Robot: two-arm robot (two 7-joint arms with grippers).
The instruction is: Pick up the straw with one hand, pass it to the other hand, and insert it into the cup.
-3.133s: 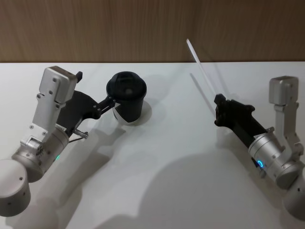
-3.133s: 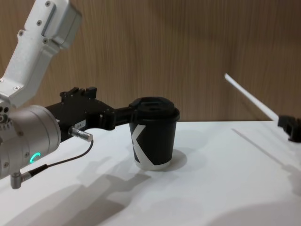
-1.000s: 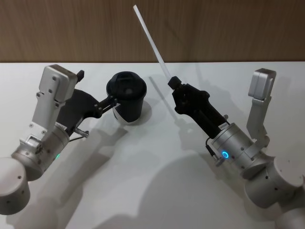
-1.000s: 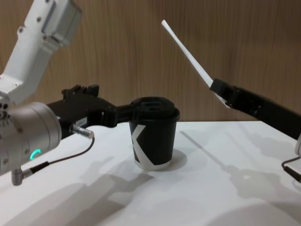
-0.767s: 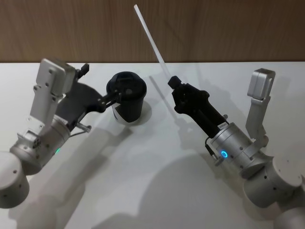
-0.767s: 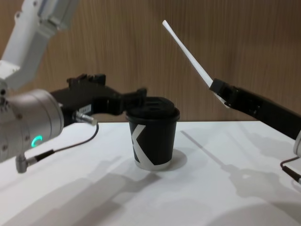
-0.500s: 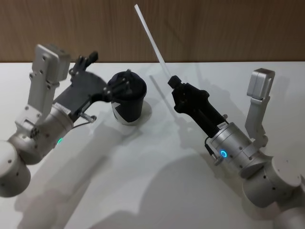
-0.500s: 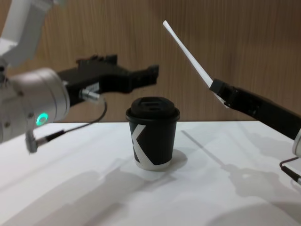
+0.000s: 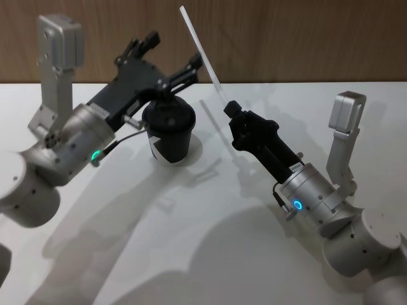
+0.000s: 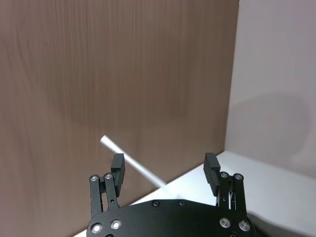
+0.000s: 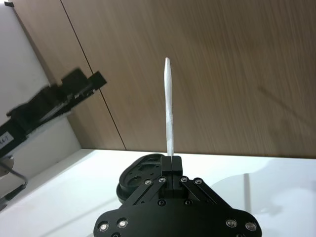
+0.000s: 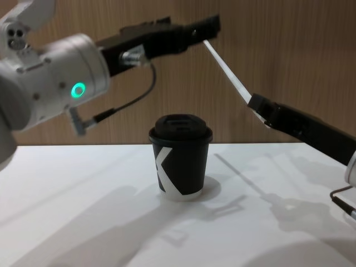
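Note:
The white straw (image 9: pixel 191 28) slants up and away over the table, its lower end clamped in my right gripper (image 9: pixel 232 108), which is shut on it (image 11: pixel 170 160). My left gripper (image 9: pixel 177 48) is raised above the cup and stands open. In the left wrist view the straw (image 10: pixel 131 160) runs between its spread fingers (image 10: pixel 117 165). From the chest view the left gripper (image 12: pixel 200 28) sits at the upper end of the straw (image 12: pixel 227 72). The black lidded cup (image 9: pixel 168 130) stands upright on the table (image 12: pixel 181 158), below the left gripper and left of the right one.
The white table (image 9: pixel 191 241) stretches around the cup and toward the front. A wooden wall (image 9: pixel 305 38) closes off the back. A dark cable (image 12: pixel 119 108) hangs from the left wrist above the cup.
My left arm has risen from beside the cup and swung up to the straw's upper part, fingers open. The right gripper and straw have stayed put over the last second.

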